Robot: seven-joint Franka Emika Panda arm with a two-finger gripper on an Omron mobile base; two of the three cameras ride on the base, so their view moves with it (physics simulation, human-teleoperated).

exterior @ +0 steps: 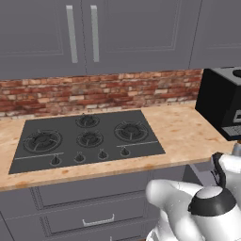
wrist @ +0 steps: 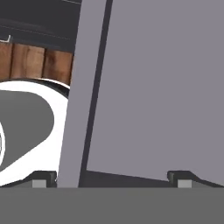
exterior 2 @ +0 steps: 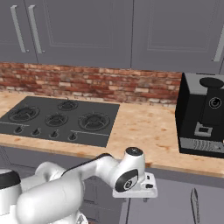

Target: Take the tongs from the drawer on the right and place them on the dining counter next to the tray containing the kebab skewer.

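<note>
The robot arm (exterior 2: 100,173) reaches low in front of a tabletop (exterior 2: 140,127) made of light wood. Its end effector (wrist: 109,178) hangs below the front edge of that tabletop, in front of the grey cabinet fronts. In the hand view its two small dark fingertips (wrist: 43,178) stand far apart, with nothing between them, so it is released and holds nothing. Right in front of them is a flat grey panel (wrist: 162,87), very close. It may be the front of the drawer, but I cannot tell for sure. A thin dark gap (wrist: 94,87) runs along the side of the panel, next to a paler grey strip (wrist: 81,96). A bit of brown wood floor (wrist: 35,61) shows past it. On the tabletop lies a black hob (exterior: 87,139) with four burners and a row of small knobs along its front. To the right of the hob, well apart from it, stands a black coffee machine (exterior 2: 203,116) against the red brick wall (exterior 2: 96,81). Grey wall cupboards (exterior: 94,33) with long silver handles hang above the bricks. Under the hob is a panelled drawer with a silver handle (exterior: 98,220). I can see the tongs, and they lie in the open grey drawer to the right of the gripper.
</note>
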